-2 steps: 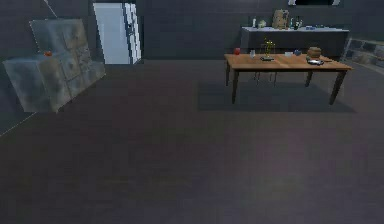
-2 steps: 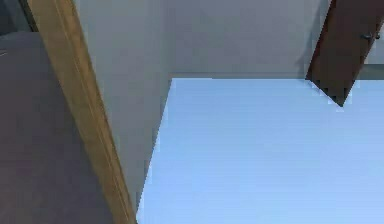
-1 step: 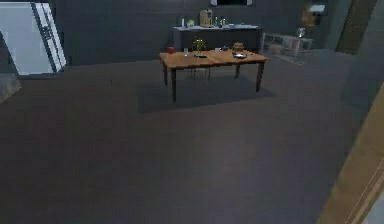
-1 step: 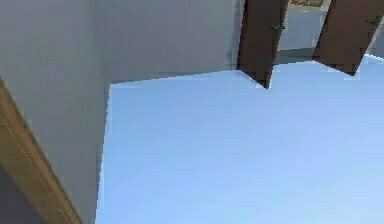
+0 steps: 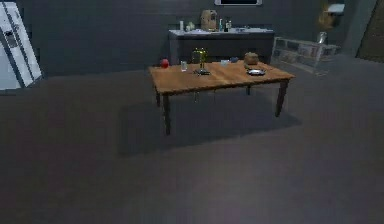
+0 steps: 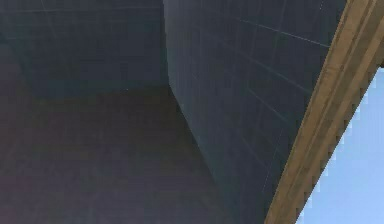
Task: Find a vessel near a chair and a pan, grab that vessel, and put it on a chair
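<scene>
A wooden table (image 5: 222, 83) with dark legs stands in the middle of the forward view. On it sit a small red round thing (image 5: 165, 63) at its left end, a small pale glass-like vessel (image 5: 184, 66), a dark stand-like object with a yellow top (image 5: 201, 63), a brown loaf of bread and a silvery pan.
A grey counter (image 5: 215, 38) with small items and a woven basket (image 5: 209, 19) runs along the back wall. A white fridge (image 5: 15, 50) stands at the forward view's left. A pale wire shelf unit (image 5: 304, 52) is at back right. Dark tiled walls (image 6: 250, 90) and a wooden frame (image 6: 320, 130) show in the arm side view.
</scene>
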Tool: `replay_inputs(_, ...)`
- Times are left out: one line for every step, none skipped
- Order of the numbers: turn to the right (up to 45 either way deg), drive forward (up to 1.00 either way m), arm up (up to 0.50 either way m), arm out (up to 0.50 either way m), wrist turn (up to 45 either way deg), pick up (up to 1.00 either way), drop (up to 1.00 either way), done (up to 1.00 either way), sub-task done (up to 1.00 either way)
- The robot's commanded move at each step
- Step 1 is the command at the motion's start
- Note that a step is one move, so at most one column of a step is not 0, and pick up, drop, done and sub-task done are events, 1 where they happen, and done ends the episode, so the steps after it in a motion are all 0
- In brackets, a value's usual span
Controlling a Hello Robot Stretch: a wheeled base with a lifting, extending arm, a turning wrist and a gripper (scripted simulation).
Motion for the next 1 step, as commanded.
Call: replay_inputs(12.0,0.00,0.00,0.00,0.0,0.00,0.00,0.00,0.00)
